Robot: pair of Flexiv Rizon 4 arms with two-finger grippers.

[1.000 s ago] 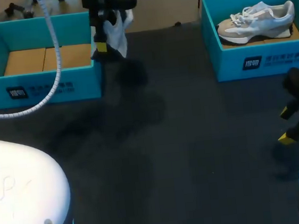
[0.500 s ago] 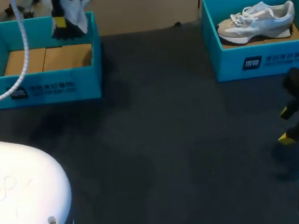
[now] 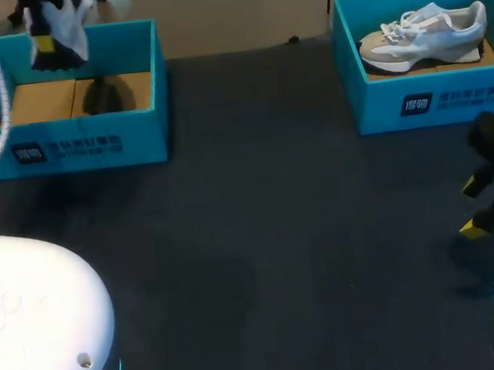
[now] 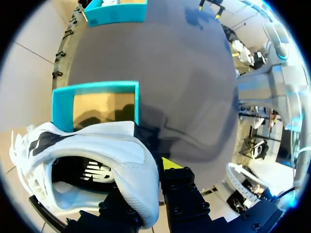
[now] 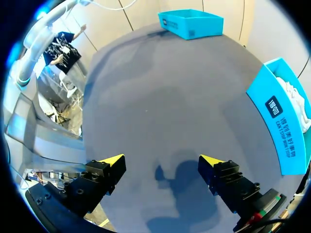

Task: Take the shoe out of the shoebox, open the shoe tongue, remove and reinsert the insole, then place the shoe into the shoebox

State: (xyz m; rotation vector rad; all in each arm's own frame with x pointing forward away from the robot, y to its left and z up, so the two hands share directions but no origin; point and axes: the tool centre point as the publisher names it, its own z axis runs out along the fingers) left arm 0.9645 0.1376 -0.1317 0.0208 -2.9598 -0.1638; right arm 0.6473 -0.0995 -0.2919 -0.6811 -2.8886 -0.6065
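While the left gripper [image 3: 49, 47] hangs in the air at the far left of the table [image 3: 261, 236], it pinches a white shoe [image 3: 66, 23] between its fingers. Shoe held clear of any surface, above the far part of the left shoebox [image 3: 66, 146]. Shoe's shadow falls on the brown cardboard floor inside that box.

Left wrist view: white shoe [image 4: 97, 155] sits right at the gripper, opening turned toward the camera, dark lining showing. One yellow fingertip [image 4: 168, 163] lies against the shoe's side; the other is hidden behind the shoe. Left shoebox [image 4: 95, 87] lies just ahead of and below the shoe, open, with only cardboard inside.

Right gripper [image 3: 477, 207] at the near right edge of the table, well apart from both boxes. From its wrist view the right gripper [image 5: 163, 162] has its fingers spread wide with nothing between them, only bare dark tabletop and its own shadow.

Right shoebox [image 3: 432, 99] stands at the far right, open. A grey-and-white shoe [image 3: 421, 32] rests inside on its sole, toe toward the left. From the right wrist view the right shoebox [image 5: 282, 121] lies off to one side of the gripper, a bit of the shoe [image 5: 297, 104] showing above its wall; the left shoebox [image 5: 192, 23] is far across the table.
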